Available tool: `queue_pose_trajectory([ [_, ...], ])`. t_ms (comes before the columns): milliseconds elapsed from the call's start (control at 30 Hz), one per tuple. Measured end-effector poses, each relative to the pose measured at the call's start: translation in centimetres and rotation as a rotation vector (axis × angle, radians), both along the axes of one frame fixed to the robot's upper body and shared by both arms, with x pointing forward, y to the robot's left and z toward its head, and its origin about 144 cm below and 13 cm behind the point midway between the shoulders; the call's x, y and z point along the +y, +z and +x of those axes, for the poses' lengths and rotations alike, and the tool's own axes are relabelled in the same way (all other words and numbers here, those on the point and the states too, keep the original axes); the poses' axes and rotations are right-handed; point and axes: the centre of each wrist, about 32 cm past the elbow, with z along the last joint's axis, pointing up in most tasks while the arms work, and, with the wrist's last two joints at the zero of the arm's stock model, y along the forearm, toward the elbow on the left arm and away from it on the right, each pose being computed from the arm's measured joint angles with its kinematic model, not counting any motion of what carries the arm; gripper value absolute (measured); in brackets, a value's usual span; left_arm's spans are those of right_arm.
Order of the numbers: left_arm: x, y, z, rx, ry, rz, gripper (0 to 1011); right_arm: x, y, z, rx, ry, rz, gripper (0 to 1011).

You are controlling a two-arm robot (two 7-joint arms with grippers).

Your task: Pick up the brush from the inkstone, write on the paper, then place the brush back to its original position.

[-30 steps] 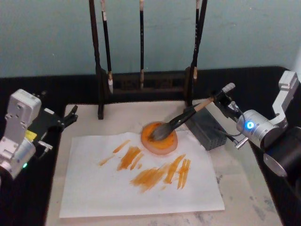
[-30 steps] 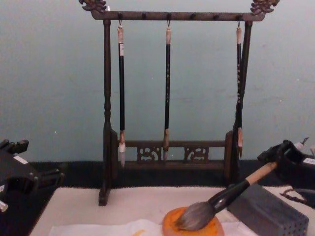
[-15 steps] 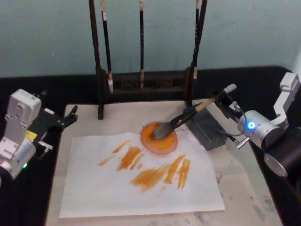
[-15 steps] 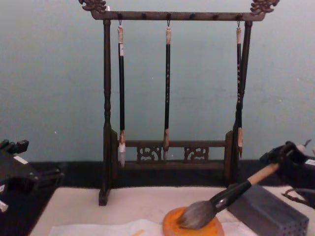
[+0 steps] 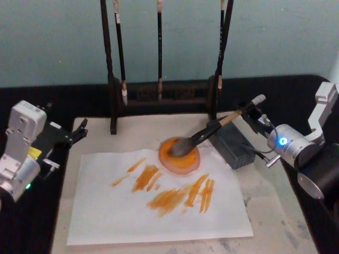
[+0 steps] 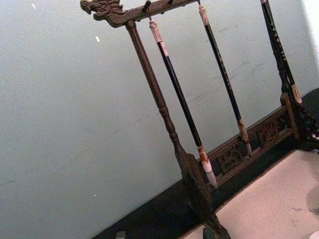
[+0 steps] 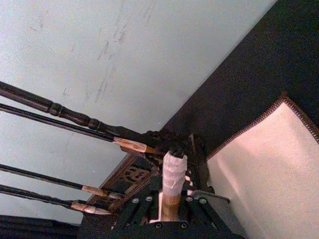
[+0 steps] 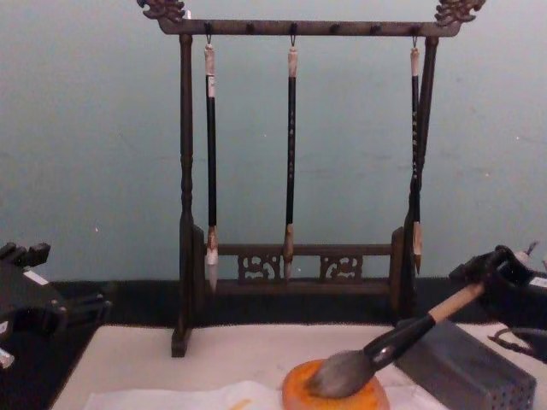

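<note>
Here, streaked paper (image 5: 159, 211) on mat (image 5: 275, 206)

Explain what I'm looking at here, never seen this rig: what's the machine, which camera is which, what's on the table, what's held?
It is a two-armed robot. One picture looks down from its head, one looks across from its chest, and two come from its wrists.

On the table lies a white paper with orange strokes, a round orange inkstone at its far edge, and a grey block beside that. Behind them, thin brushes hang on a wooden rack.

The right hand grips the handle end of the brush, whose bristles rest in the inkstone. The left hand sits idle at the table's left edge.
</note>
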Motion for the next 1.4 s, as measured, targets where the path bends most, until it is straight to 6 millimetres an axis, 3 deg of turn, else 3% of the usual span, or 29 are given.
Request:
queue_pose_trajectory([
  [333,0.0,0.0,0.0,0.000,0.000,0.000,1001,0.0,0.0,0.0,-0.001,0.000,-0.001,474],
  [700,0.0,0.0,0.0,0.000,0.000,0.000,1001,0.0,0.0,0.0,-0.001,0.000,-0.001,859],
  [867,0.0,0.0,0.0,0.000,0.000,0.000,1001,0.0,0.0,0.0,-0.001,0.000,-0.001,971],
  [1400,0.0,0.0,0.0,0.000,0.000,0.000,1001,-0.5,0.2,-1.2,-0.034,0.011,-0.025,1000],
])
